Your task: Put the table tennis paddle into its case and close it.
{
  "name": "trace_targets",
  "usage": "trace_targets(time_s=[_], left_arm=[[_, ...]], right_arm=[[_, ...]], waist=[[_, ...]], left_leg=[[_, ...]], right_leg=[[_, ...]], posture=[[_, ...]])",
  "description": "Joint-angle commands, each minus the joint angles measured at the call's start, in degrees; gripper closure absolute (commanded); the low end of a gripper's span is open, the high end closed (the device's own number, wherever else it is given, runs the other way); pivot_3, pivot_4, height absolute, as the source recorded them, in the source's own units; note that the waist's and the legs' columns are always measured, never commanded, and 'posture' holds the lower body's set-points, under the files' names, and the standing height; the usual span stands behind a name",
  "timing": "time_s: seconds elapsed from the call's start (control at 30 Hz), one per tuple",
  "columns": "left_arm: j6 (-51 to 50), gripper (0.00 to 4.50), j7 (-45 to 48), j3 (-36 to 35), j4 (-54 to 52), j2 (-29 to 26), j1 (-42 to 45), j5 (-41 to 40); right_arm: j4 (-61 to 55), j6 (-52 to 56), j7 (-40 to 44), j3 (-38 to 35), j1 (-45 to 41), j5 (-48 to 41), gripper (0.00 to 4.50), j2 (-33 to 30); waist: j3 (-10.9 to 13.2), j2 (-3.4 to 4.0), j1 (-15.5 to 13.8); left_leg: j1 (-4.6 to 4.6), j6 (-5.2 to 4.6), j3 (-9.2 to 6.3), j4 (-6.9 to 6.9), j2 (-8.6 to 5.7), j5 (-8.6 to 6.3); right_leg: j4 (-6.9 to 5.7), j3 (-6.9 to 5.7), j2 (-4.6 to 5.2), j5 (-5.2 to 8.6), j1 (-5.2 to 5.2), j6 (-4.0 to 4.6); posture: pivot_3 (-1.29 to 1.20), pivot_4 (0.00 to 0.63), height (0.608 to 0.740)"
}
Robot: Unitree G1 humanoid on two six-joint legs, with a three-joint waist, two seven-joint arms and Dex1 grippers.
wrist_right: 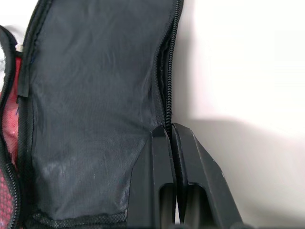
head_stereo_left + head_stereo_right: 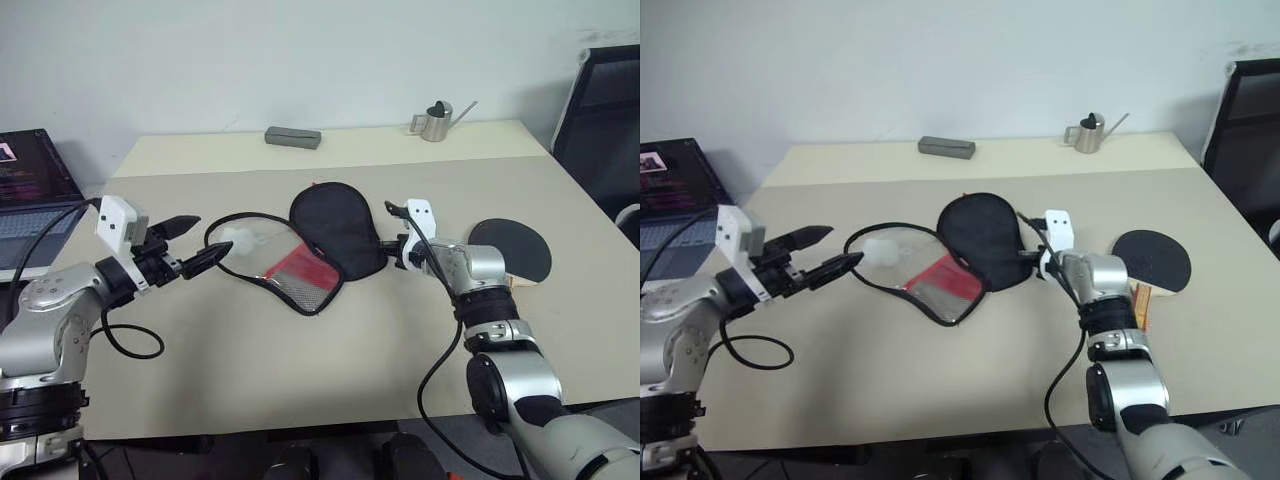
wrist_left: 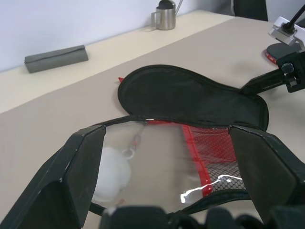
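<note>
1. Head views: beige matte worktop point(image 2: 300, 370). The case point(image 2: 300, 255) lies unzipped and spread open near the middle: a black fabric flap point(image 2: 340, 228), paddle-shaped, folded toward the right edge; the other half shows a clear panel, a red panel and black mesh, with a white ball-like item point(image 2: 238, 238) inside. The table tennis paddle point(image 2: 512, 250) lies flat near the right edge, black rubber face up, pale wooden edge visible, handle partly hidden behind the right arm; it is outside the case.
2. Head views, arms: left end effector point(image 2: 196, 245) hovers just beside the case's left rim, its two black tapered fingers spread apart, nothing between them. Right end effector point(image 2: 1032, 255) sits at the flap's right rim; whether it grips cannot be told here.
3. Head views, far edge: a grey oblong pouch point(image 2: 293, 137) and a small metal watering can point(image 2: 436, 121) with thin spout. A laptop point(image 2: 30, 190) stands off the left edge; a dark chair point(image 2: 600, 110) beyond the far right corner.
4. Left wrist view: shows the glossy clear panel, a zip pull beside the white item, and the flap's smooth black lining; the right end effector's fingers lie at the flap's rim.
5. Right wrist view: fine weave of the black lining and the zip teeth along the rim; the two fingers are closed, pinching the case's zippered rim.
</note>
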State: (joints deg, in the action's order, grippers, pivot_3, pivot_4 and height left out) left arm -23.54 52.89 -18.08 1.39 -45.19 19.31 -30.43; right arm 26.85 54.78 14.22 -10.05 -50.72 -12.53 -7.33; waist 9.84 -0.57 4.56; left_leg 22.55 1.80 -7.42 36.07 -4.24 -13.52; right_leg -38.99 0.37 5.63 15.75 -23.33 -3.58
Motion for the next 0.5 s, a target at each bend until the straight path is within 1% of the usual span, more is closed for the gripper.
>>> trace_targets(time_s=[0.03, 0.3, 0.4, 0.5], left_arm=[[0.25, 0.0, 0.95, 0.55, -0.46, -0.08, 2.37, -0.5], [-0.12, 0.0, 4.39, 4.71, 1.3, 0.77, 6.04, -0.22], [0.14, 0.0, 5.35, 5.78, 2.54, 1.01, 7.37, 0.19], [0.5, 0.0, 6.04, 6.59, 3.43, 1.21, 8.21, 0.61]], right_arm=[[-8.4, 4.23, -2.63, -3.09, 1.66, -1.82, 4.47, -1.6], [-28.81, 20.36, -2.53, -3.18, 10.44, -6.66, 4.47, -4.07], [-34.72, 25.39, -2.99, -3.37, 12.65, -8.04, 4.47, -3.08], [-38.52, 28.65, -4.05, -3.12, 14.09, -8.7, 4.47, -0.27]], waist=[[0.0, 0.0, -0.05], [0.0, -0.01, -0.38], [0.0, -0.01, -0.36], [0.0, -0.01, -0.3]], left_leg=[[0.02, 0.0, -0.01, 0.0, 0.0, 0.0], [0.02, -0.02, 0.03, 0.0, 0.0, 0.0], [0.01, -0.02, 0.03, 0.0, 0.02, 0.0], [-0.01, -0.02, 0.03, 0.0, 0.05, 0.0]], right_leg=[[0.0, -0.01, 0.0, 0.0, 0.0, 0.0], [0.01, 0.0, -0.01, 0.0, 0.0, -0.01], [0.0, 0.0, -0.04, 0.0, 0.0, -0.01], [-0.01, 0.02, -0.08, 0.0, 0.0, -0.01]], posture=[[0.0, 0.15, 0.74], [0.0, 0.15, 0.74], [0.0, 0.15, 0.74], [0.0, 0.15, 0.74]])
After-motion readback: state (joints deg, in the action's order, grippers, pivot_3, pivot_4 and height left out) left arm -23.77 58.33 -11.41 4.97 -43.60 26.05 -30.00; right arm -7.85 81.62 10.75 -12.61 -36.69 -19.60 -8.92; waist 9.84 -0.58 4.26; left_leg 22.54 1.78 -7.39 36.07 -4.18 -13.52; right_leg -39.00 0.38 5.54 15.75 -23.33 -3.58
